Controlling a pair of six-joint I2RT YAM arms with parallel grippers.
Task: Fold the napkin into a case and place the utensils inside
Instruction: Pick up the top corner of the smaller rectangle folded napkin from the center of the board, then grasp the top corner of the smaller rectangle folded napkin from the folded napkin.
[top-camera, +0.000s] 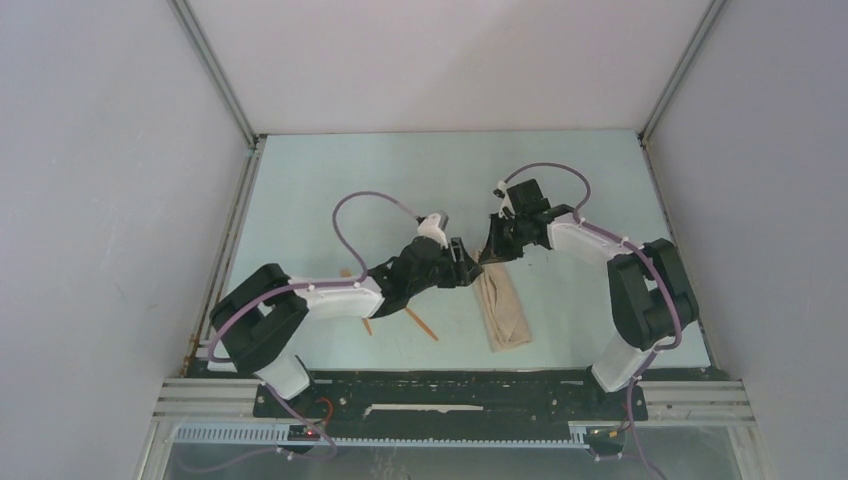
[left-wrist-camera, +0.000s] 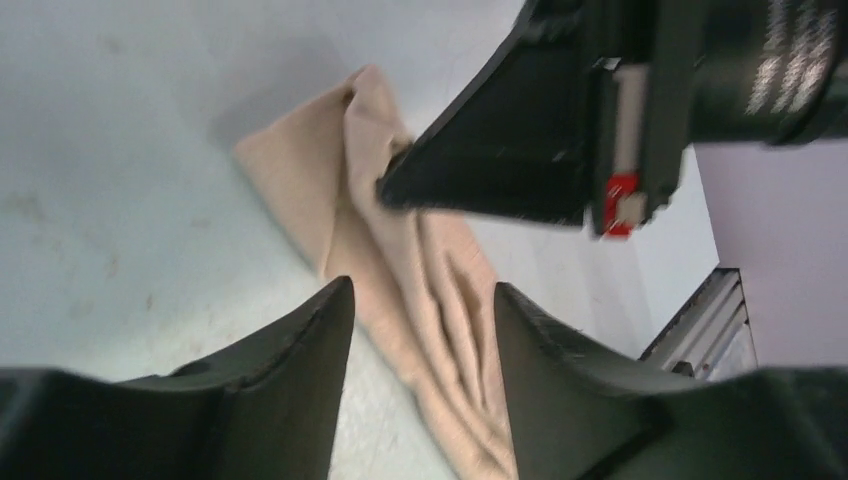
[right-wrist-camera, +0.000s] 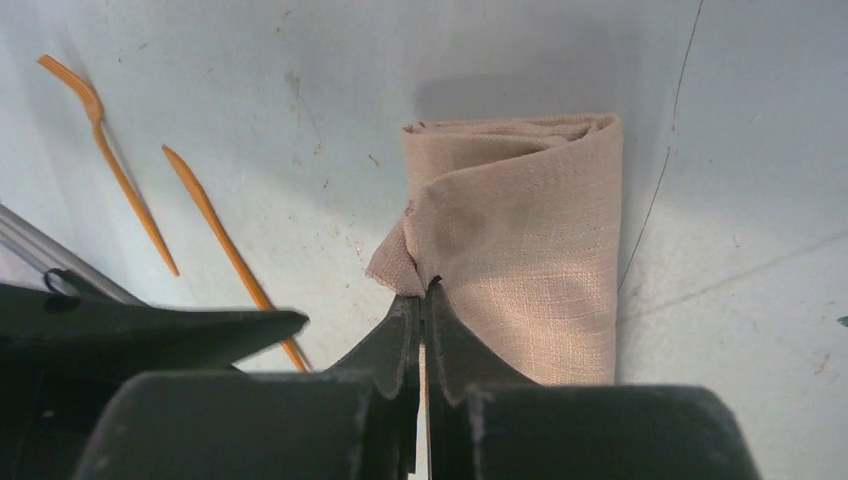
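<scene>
The beige napkin (top-camera: 503, 312) lies folded into a narrow oblong case on the table, right of centre. My right gripper (right-wrist-camera: 424, 292) is shut, pinching a corner of the cloth at its far end (right-wrist-camera: 520, 240); it also shows in the top view (top-camera: 489, 257). My left gripper (left-wrist-camera: 420, 305) is open and empty, its fingers (left-wrist-camera: 320, 340) hovering just over the cloth (left-wrist-camera: 420, 260), beside the right gripper (left-wrist-camera: 480, 160). The orange fork (right-wrist-camera: 112, 165) and knife (right-wrist-camera: 215, 235) lie on the table to the left of the case, partly under the left arm in the top view (top-camera: 421, 323).
The pale green table (top-camera: 330, 190) is walled by white panels on three sides. A metal rail (top-camera: 450, 400) runs along the near edge by the arm bases. Purple cables loop above both arms.
</scene>
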